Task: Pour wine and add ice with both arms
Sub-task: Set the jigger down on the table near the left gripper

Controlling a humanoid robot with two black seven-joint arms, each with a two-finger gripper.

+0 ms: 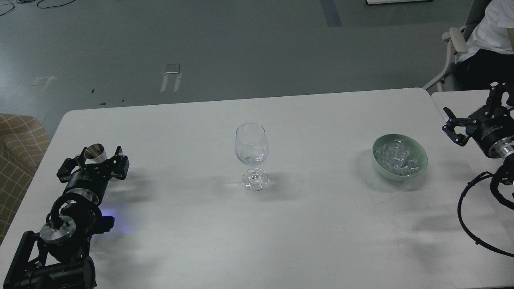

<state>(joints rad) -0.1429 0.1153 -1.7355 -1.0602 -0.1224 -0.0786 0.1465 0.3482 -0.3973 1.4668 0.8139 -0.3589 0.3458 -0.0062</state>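
Left fingers around metal cup, right fingers spread, ice beside.

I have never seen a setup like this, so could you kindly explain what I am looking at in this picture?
This one picture is taken from a humanoid robot's own head, looking forward and down at a white table. The black jointed things at the lower left corner and the right edge are its arms. The left gripper is around a small metal cup; whether it is clamped tight is hard to tell. The right gripper is open and holds nothing, off beside the table. In the middle stands a wine glass with a little clear liquid at the bottom. To its right is a green bowl full of ice. A seated person is partly visible at the top right.
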